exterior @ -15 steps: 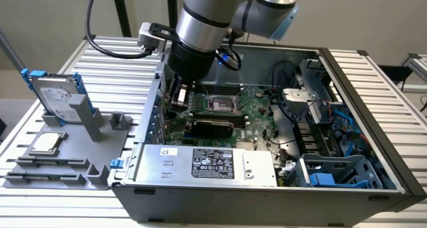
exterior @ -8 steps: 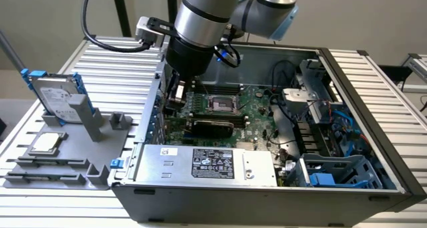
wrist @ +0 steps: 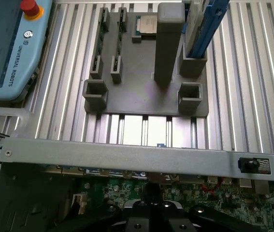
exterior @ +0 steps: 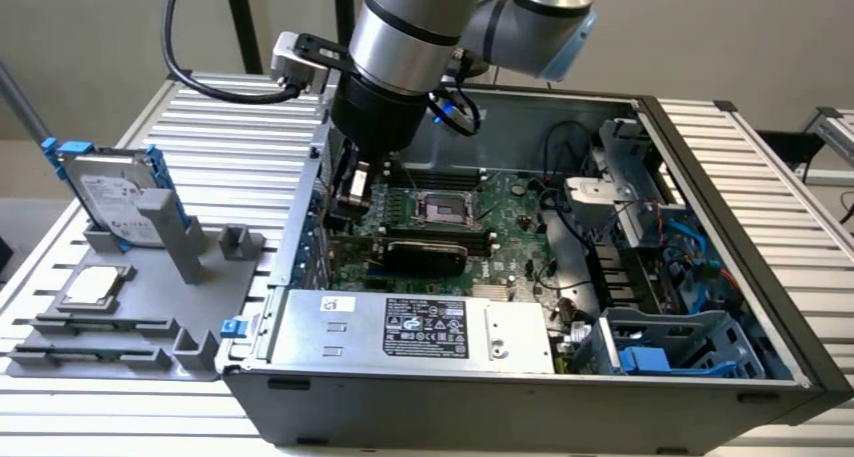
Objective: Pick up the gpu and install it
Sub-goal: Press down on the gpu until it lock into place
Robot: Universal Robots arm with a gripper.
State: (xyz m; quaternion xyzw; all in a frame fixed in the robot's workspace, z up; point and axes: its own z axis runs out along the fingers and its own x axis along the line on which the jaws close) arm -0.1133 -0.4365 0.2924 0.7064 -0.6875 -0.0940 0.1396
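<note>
The open computer case point(exterior: 534, 397) lies on a slatted table. A long dark card, the gpu point(exterior: 414, 249), stands on the green motherboard point(exterior: 514, 227) below the processor socket and looks seated in a slot. My gripper point(exterior: 352, 192) reaches down inside the case by its wall at the exterior view's left, just above the card's end. It is shut, and I cannot tell whether it touches the card. In the wrist view the black gripper point(wrist: 151, 193) hangs over the motherboard point(wrist: 233, 200) behind the case's grey rim point(wrist: 127, 152).
A grey holder plate point(exterior: 147, 317) at the exterior view's left carries a hard drive in a blue frame point(exterior: 114, 192) and a processor chip point(exterior: 91, 287). The power supply point(exterior: 414, 327) and a blue drive cage point(exterior: 667, 347) fill the case's near side. A teach pendant point(wrist: 6, 48) lies beside the plate.
</note>
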